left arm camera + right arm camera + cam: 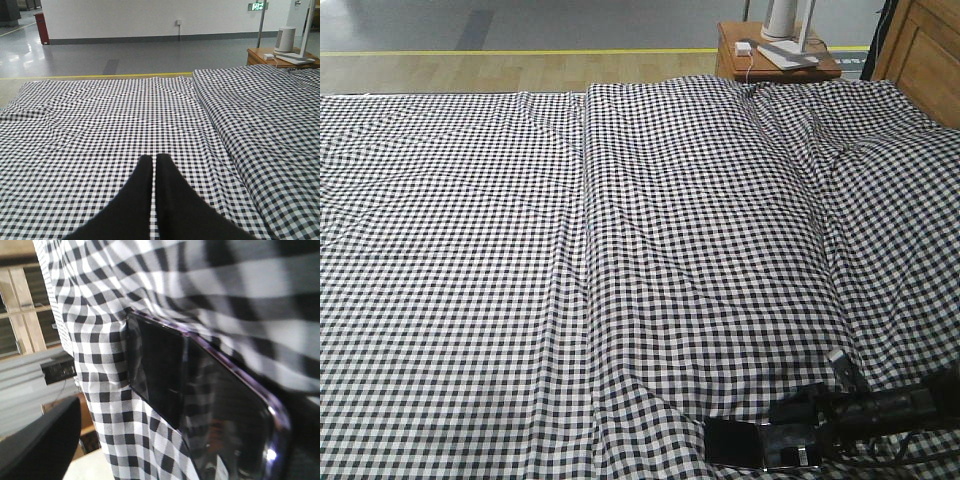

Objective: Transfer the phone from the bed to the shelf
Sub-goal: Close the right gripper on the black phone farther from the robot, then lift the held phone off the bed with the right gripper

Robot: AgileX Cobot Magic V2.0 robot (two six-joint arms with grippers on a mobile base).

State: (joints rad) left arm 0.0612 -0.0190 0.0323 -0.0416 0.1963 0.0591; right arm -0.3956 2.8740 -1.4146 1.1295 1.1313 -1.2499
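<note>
Lying flat on bed, phone just under right claw, jaws parted.

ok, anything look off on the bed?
The phone has a crease across its middle. The two halves catch the light differently, as if it is slightly bent. It sits at the near edge of the bed. A long fold runs down the bed's middle. Nothing else stands out.
</note>
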